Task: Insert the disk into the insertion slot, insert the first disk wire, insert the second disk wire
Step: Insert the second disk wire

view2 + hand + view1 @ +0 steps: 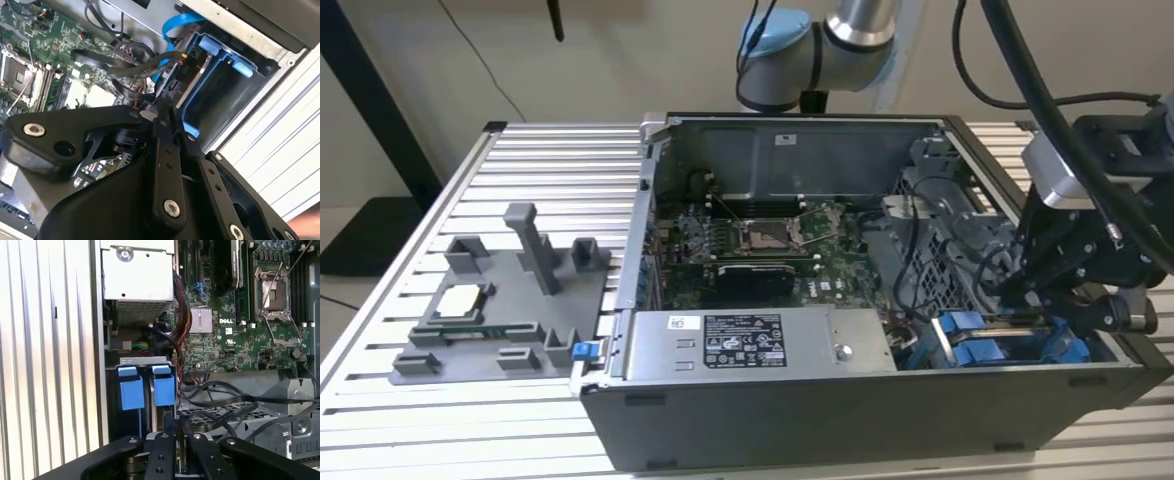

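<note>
My gripper [1023, 300] hangs inside the open computer case [854, 410], at its corner on the exterior view's right. It is just above the insertion slot [967, 340], a bay with bright blue rails and tabs [132, 392]. A thin silver edge that looks like the disk [161, 417] stands between the blue rails. In both wrist views the black fingers [160, 135] are pressed together. They are shut on a black connector [172, 80] of a disk wire with red and yellow strands. The connector is held right at the bay's mouth [220, 85].
A silver box with a white sticker [761, 340] lies beside the bay, with the motherboard [761, 240] behind it. Loose black cables [225, 395] and a blue flat cable [175, 25] crowd the gripper. A grey fixture with posts [507, 300] stands on the slatted table at the exterior view's left.
</note>
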Robot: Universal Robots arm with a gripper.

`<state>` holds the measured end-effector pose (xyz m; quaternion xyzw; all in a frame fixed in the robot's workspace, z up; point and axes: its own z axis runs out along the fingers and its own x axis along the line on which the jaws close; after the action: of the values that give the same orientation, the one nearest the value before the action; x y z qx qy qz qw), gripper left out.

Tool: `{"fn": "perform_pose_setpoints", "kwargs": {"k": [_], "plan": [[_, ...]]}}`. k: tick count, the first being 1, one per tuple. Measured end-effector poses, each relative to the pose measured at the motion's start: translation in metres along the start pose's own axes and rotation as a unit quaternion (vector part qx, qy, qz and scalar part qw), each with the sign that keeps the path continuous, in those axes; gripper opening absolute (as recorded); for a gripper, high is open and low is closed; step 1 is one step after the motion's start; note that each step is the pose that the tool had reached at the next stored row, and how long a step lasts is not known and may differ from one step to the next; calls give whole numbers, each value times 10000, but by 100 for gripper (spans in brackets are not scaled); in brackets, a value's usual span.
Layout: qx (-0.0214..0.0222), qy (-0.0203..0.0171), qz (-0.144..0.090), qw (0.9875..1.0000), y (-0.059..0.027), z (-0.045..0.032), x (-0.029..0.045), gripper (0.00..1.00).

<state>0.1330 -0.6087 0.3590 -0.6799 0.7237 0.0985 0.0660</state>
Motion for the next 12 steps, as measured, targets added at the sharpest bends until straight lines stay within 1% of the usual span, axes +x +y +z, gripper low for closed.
{"fn": "perform_pose_setpoints", "kwargs": {"k": [1, 3, 5, 7, 8, 9, 10, 11, 12], "plan": [[44, -3, -10, 10000, 20, 4, 7, 0], [156, -4, -37, 9999, 65, 11, 13, 0], [308, -3, -73, 9995, 105, 18, 17, 0], [467, -1, -111, 9988, 131, 27, 21, 0], [519, 5, -123, 9986, 137, 34, 22, 0], [547, 14, -129, 9984, 142, 45, 20, 0], [562, 26, -133, 9983, 146, 57, 17, 0], [565, 44, -134, 9983, 146, 72, 10, 0], [566, 70, -135, 9983, 146, 86, 1, 0]]}}
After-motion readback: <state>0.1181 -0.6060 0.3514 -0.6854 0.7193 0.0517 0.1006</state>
